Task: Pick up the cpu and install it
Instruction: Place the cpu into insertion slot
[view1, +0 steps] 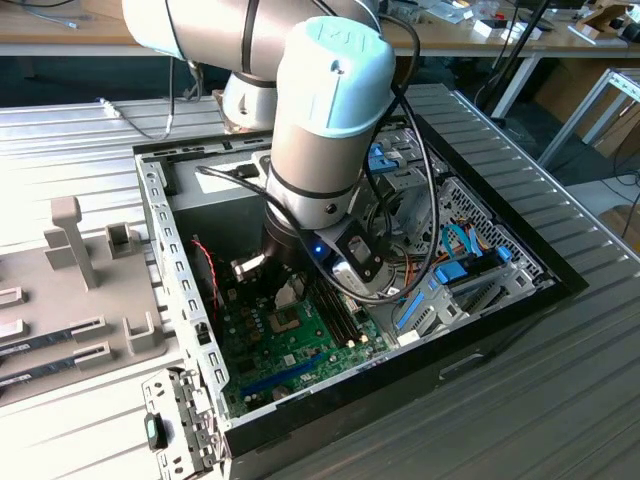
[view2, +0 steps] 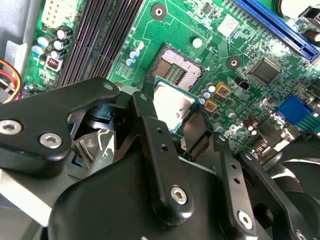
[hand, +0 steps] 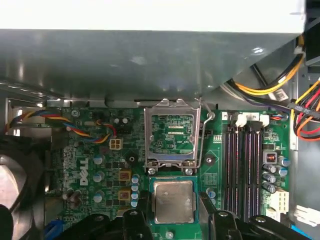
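We are holding the cpu (hand: 173, 201), hand (view2: 175, 117) clamped on it, just beside the open socket (hand: 172, 135); it is apparently level.

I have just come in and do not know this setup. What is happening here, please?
A robot arm reaches into an open computer case. Its gripper holds the cpu between its fingers, just above the green motherboard. In the first wrist view, the socket lies open right beside the cpu, its metal frame lifted. The cpu is not seated in the socket yet.
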